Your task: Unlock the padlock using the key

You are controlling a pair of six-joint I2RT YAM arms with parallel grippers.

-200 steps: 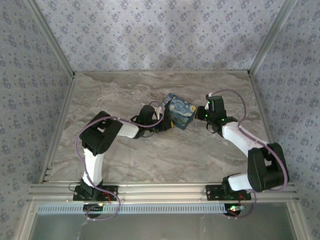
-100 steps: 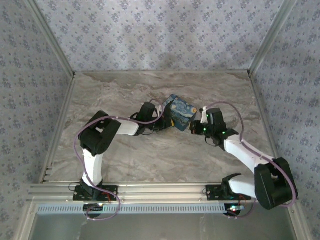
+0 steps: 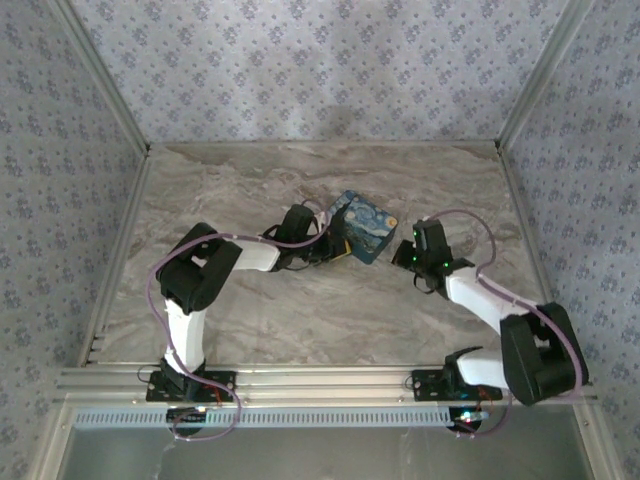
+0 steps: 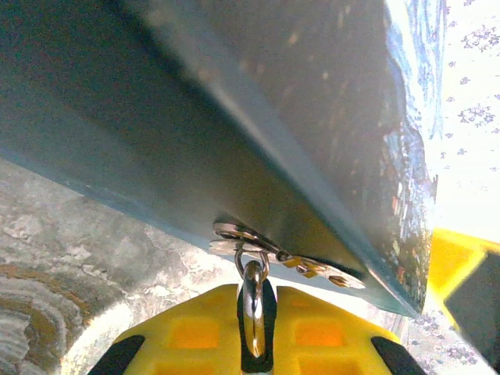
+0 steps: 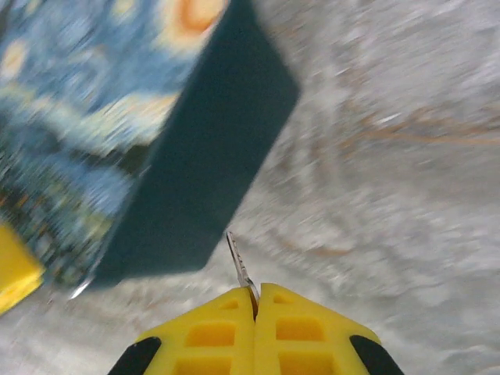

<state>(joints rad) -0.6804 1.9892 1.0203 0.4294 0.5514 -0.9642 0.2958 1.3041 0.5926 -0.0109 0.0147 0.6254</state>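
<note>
The left tool (image 3: 330,247) is nearly pressed together, pinching a thin silvery loop of metal (image 4: 252,301). I take this to be the padlock, seen edge-on. It hangs from a small ring at the lower edge of the tin (image 3: 362,228), at the tin's 7 o'clock in the overhead view. The right tool (image 5: 255,295) is at the tin's 4 o'clock with its fingers shut flat on the key (image 5: 237,262). Only a short, thin length of blade sticks out, pointing toward the tin's dark side wall.

The main risk is alignment. The padlock is very small, and I cannot tell where its keyhole faces. The key is on the other side of the tin from the padlock, so it has to travel around a corner to reach it. On that path the tip could hit the tin wall instead and push the tin across the counter (image 3: 250,180), which would drag the padlock in the left tool's grip.

The second risk is the key turning in the fingers. So little blade shows that an off-centre touch at the keyhole could swivel the key or push it back between the pads.

The third risk is the left tool's hold. It grips a narrow rounded piece, so a sideways push from the key could roll the padlock out of the pinch and let it swing loose on the ring.
</note>
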